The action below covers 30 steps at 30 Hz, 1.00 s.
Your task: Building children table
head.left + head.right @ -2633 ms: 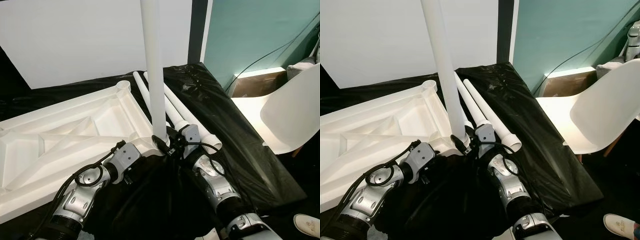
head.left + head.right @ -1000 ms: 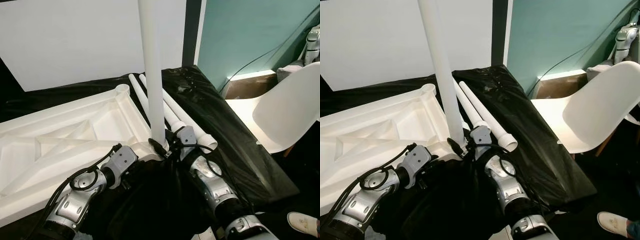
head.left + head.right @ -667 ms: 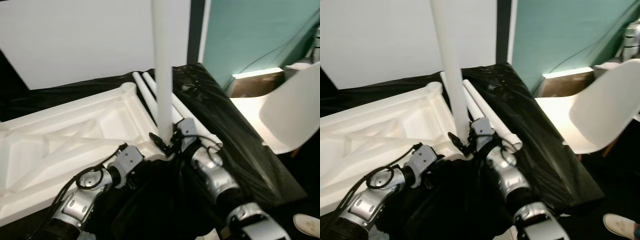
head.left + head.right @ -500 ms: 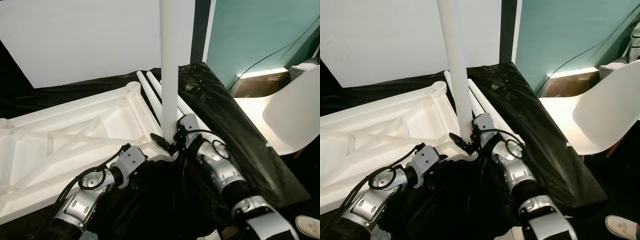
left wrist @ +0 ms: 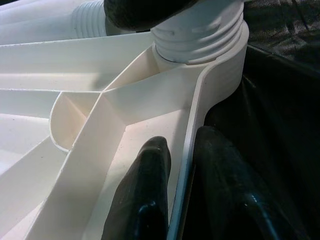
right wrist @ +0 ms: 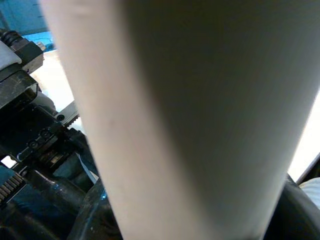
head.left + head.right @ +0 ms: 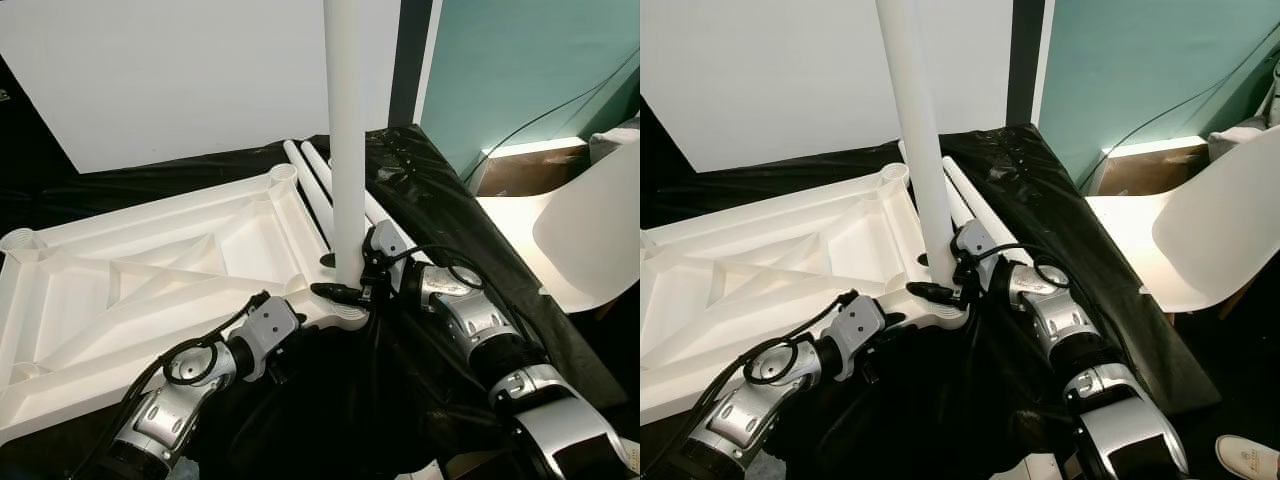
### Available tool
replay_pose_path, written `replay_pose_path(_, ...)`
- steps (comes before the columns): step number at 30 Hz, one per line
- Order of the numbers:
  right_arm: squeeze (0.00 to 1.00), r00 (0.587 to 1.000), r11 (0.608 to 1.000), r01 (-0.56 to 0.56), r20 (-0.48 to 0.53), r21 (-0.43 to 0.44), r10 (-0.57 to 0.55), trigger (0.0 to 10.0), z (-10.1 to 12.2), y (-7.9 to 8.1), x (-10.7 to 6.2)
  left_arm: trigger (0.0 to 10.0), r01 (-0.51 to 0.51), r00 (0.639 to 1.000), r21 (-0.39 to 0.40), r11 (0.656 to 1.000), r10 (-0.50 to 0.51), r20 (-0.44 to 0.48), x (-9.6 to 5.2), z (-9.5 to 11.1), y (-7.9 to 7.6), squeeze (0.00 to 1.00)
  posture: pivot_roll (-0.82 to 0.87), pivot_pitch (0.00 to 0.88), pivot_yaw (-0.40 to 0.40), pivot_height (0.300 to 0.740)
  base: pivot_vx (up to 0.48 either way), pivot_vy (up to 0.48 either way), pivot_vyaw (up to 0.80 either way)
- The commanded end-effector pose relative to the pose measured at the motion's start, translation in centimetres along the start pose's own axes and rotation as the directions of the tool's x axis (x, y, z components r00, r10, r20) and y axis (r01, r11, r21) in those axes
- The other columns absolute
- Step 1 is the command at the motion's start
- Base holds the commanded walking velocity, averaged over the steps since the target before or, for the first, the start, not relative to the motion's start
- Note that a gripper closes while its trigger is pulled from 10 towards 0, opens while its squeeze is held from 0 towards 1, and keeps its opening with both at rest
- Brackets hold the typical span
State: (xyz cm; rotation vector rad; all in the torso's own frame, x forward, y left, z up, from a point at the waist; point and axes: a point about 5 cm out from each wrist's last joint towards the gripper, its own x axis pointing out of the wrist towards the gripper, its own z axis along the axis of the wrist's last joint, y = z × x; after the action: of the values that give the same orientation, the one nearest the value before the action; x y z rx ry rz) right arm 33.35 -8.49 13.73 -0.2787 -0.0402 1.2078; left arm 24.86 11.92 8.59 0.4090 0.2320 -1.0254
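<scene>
- The white tabletop (image 7: 150, 280) lies upside down on a black plastic sheet (image 7: 440, 230), its ribbed underside facing up.
- One white leg (image 7: 346, 150) stands upright in the near right corner socket (image 7: 345, 310) of the tabletop.
- The right end effector (image 7: 345, 290) is closed on the leg just above the socket; one black finger (image 7: 335, 291) curves around the front of the leg base.
- The left end effector (image 5: 182, 200) pinches the near rim of the tabletop just beside that corner; in the left wrist view one finger (image 5: 145, 195) lies inside the rim and the other outside it, with only the thin wall between them.
- The left wrist view also shows the threaded collar (image 5: 200, 35) of the leg seated in the socket, which the eye views hide behind the right end effector.
- In the right wrist view the leg shaft (image 6: 190, 115) is very close and blurred.
- Three spare legs (image 7: 315, 180) lie side by side on the sheet behind the upright leg, partly hidden by it.
- Three corner sockets can be counted: the occupied one and two open ones, far right (image 7: 283, 173) and far left (image 7: 20, 240).
- A white chair (image 7: 590, 240) stands to the right, by a teal wall (image 7: 520, 60).
- A shoe (image 7: 1245, 457) shows on the floor at lower right.
</scene>
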Motion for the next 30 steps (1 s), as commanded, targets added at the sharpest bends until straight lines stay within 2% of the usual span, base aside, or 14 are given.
replay_pose_path(1, 0.00, 0.991, 0.998, 0.059, -0.116, -0.018, -0.061, 0.0, -1.0, -1.5, -2.2, 10.0, 0.270, 0.954, -0.092, 0.958, -0.279, -0.106, -0.2, -3.0, -3.8, 0.00, -0.01, 0.000, 0.017, 0.740, 0.000, 0.000, 0.00)
replay_pose_path(6, 0.00, 0.989, 0.993, 0.113, -0.096, 0.020, -0.110, 0.0, -1.8, -0.6, -1.9, 10.0, 0.273, 0.954, -0.087, 0.958, -0.281, -0.104, 0.1, -2.9, -3.8, 0.00, -0.02, 0.000, 0.024, 0.740, 0.000, 0.000, 0.00)
replay_pose_path(7, 0.00, 0.986, 0.989, 0.148, -0.079, 0.030, -0.145, 0.0, -2.3, 0.3, -1.4, 10.0, 0.278, 0.953, -0.082, 0.957, -0.286, -0.103, 0.3, -2.8, -3.8, 0.00, -0.02, 0.000, 0.024, 0.740, 0.000, 0.000, 0.00)
replay_pose_path(8, 0.00, 0.962, 0.961, 0.273, -0.032, 0.038, -0.272, 0.0, -2.7, 1.5, -0.6, 10.0, 0.285, 0.951, -0.076, 0.956, -0.292, -0.102, 0.5, -2.6, -3.7, 0.00, -0.02, 0.000, 0.026, 0.740, 0.000, 0.000, 0.00)
replay_pose_path(9, 0.00, 0.962, 0.961, 0.273, -0.032, 0.038, -0.272, 0.0, -2.7, 1.5, -0.6, 10.0, 0.285, 0.951, -0.076, 0.956, -0.292, -0.102, 0.5, -2.6, -3.7, 0.00, -0.02, 0.000, 0.026, 0.740, 0.000, 0.000, 0.00)
replay_pose_path(11, 0.00, 0.872, 0.872, 0.483, 0.046, 0.077, -0.487, 0.0, -2.7, 2.5, -0.3, 10.0, 0.288, 0.950, -0.068, 0.955, -0.294, -0.102, 0.6, -2.5, -3.6, 0.00, -0.01, 0.000, 0.024, 0.740, 0.000, 0.000, 0.00)
replay_pose_path(12, 0.00, 0.872, 0.872, 0.483, 0.046, 0.077, -0.487, 0.0, -2.7, 2.5, -0.3, 10.0, 0.288, 0.950, -0.068, 0.955, -0.294, -0.102, 0.6, -2.5, -3.6, 0.00, -0.01, 0.000, 0.024, 0.740, 0.000, 0.000, 0.00)
replay_pose_path(15, 0.00, 0.655, 0.656, 0.740, 0.066, 0.147, -0.753, 0.0, -2.4, 1.4, -1.2, 10.0, 0.284, 0.951, -0.067, 0.957, -0.289, -0.105, 0.5, -2.5, -3.4, 0.00, -0.01, 0.000, 0.030, 0.740, 0.000, 0.000, 0.00)
replay_pose_path(21, 0.00, 0.603, 0.604, 0.784, 0.054, 0.145, -0.796, 0.0, -2.3, 1.0, -1.5, 10.0, 0.285, 0.951, -0.069, 0.956, -0.291, -0.107, 0.5, -2.6, -3.4, 0.00, -0.02, 0.000, 0.032, 0.740, 0.000, 0.000, 0.00)
replay_pose_path(22, 0.00, 0.610, 0.610, 0.779, 0.045, 0.143, -0.791, 2.9, -2.4, 0.8, -1.5, 10.0, 0.285, 0.951, -0.070, 0.956, -0.291, -0.107, 0.5, -2.6, -3.4, 0.00, -0.02, 0.000, 0.034, 0.740, 0.000, 0.000, 0.00)
replay_pose_path(23, 0.00, 0.672, 0.672, 0.729, 0.048, 0.133, -0.739, 10.0, -2.5, 1.1, -1.0, 10.0, 0.284, 0.951, -0.066, 0.957, -0.290, -0.105, 0.7, -2.5, -3.2, 0.00, -0.03, 0.000, 0.031, 0.740, 0.000, 0.000, 0.00)
replay_pose_path(27, 0.00, 0.694, 0.694, 0.707, 0.056, 0.134, -0.718, 10.0, -2.4, 1.2, -0.8, 10.0, 0.283, 0.952, -0.064, 0.957, -0.289, -0.105, 0.7, -2.5, -3.1, 0.00, -0.03, 0.000, 0.031, 0.740, 0.000, 0.000, 0.00)
replay_pose_path(28, 1.00, 0.714, 0.715, 0.686, 0.067, 0.136, -0.697, 10.0, -2.2, 1.5, -0.6, 10.0, 0.283, 0.952, -0.061, 0.957, -0.288, -0.103, 0.8, -2.4, -3.1, 0.00, -0.03, 0.000, 0.030, 0.740, 0.000, 0.000, 0.00)
replay_pose_path(30, 1.00, 0.745, 0.747, 0.652, 0.076, 0.134, -0.663, 10.0, -1.9, 1.6, -0.3, 10.0, 0.284, 0.952, -0.059, 0.957, -0.288, -0.100, 0.9, -2.3, -3.0, 0.00, -0.03, 0.000, 0.028, 0.740, 0.000, 0.000, 0.00)
